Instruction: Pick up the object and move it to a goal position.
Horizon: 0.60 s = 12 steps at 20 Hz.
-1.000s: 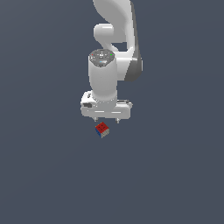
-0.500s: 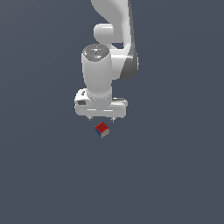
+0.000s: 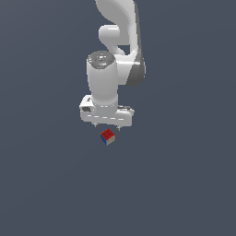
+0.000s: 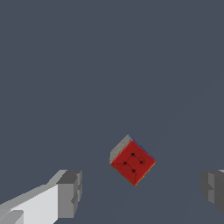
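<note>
My gripper (image 4: 142, 192) is spread wide, its two grey fingertip pads (image 4: 70, 192) well apart with plain dark grey floor (image 4: 109, 65) showing between them. One finger shows its white body leading to the pad; of the other I see only the grey pad at the picture's edge. The cube (image 4: 132, 160) lies on the floor, turned cornerwise to my fingers, red gridded face toward me, a whitish face beside it. Neither pad touches it.

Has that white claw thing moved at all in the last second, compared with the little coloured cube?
Yes. The gripper has crept toward the exterior view's left, while the cube stayed put on the floor. Its jaws are spread wide, with the cube not yet between them.
</note>
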{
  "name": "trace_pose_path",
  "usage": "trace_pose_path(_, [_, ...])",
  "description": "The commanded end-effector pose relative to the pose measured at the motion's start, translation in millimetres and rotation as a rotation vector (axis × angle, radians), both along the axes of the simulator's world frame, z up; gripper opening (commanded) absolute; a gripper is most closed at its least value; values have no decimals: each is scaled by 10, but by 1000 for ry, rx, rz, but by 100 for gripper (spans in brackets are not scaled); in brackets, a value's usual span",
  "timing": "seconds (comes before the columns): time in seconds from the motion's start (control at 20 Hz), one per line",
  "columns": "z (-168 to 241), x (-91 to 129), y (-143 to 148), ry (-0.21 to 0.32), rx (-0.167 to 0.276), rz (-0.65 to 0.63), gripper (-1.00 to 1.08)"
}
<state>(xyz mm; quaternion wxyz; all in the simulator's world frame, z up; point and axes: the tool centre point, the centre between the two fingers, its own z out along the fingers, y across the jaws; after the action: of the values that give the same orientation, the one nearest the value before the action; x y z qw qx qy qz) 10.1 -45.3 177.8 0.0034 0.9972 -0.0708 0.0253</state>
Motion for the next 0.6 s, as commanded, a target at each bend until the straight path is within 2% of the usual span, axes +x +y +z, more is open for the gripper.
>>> trace_pose_path(0.0, [-57, -15, -2, 3, 4, -42, 100])
trace_pose_path(0.55, [-434, -128, -29, 22, 24, -333, 100])
